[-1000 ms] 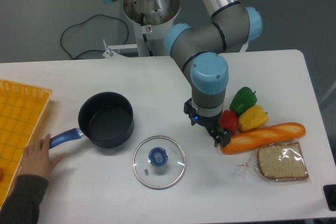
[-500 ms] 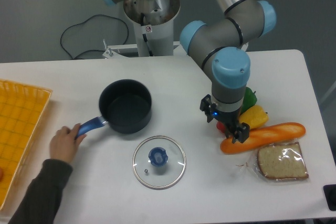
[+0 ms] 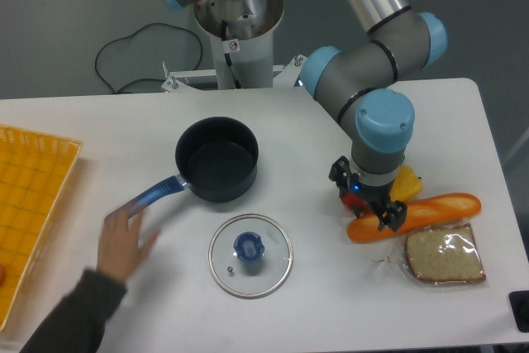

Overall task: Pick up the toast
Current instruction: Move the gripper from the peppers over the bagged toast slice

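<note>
- Your toast [image 3: 444,255] lies flat in its clear crinkly wrap on the white tabletop [image 3: 289,134], a little beyond the jaws [image 3: 382,211] toward the near right corner and apart from them.
- You can tell from this view that the jaws are spread; the blue-capped wrist covers most of them, and only dark finger parts show beneath it. They hang over the left end of the baguette [image 3: 413,216].
- The baguette runs from under the jaws out to the right, lying between them and the toast, just beside the toast's upper edge.
- A yellow pepper [image 3: 406,183] and a sliver of red pepper [image 3: 347,201] sit close behind the jaws, partly hidden by the wrist.
- To the left of the jaws you see a glass lid [image 3: 250,255] with a blue knob, lying flat.
- Further left and back stands a dark pot [image 3: 217,159], its blue handle pointing to a person's hand [image 3: 124,237], blurred at the handle's tip.
- An orange tray [image 3: 29,204] sits at the far left edge.
</note>
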Tool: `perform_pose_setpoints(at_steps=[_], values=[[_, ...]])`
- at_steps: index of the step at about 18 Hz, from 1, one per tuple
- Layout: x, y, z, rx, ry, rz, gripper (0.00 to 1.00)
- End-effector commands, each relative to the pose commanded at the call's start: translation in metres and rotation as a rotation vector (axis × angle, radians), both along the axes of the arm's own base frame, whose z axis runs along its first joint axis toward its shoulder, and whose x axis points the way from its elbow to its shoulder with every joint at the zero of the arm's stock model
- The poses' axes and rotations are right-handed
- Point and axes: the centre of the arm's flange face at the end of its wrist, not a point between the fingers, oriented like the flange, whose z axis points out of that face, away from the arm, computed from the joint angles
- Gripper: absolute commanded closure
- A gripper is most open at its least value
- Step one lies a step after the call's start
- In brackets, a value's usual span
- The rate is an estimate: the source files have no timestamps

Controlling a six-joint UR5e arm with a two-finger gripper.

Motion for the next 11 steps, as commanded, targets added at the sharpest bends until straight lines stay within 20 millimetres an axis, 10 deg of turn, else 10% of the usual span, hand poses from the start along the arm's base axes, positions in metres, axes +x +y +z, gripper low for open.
perform_pose_setpoints(at_steps=[11], values=[[-0.035,0.019,-0.024,0.015,0.008,0.11,0.0]])
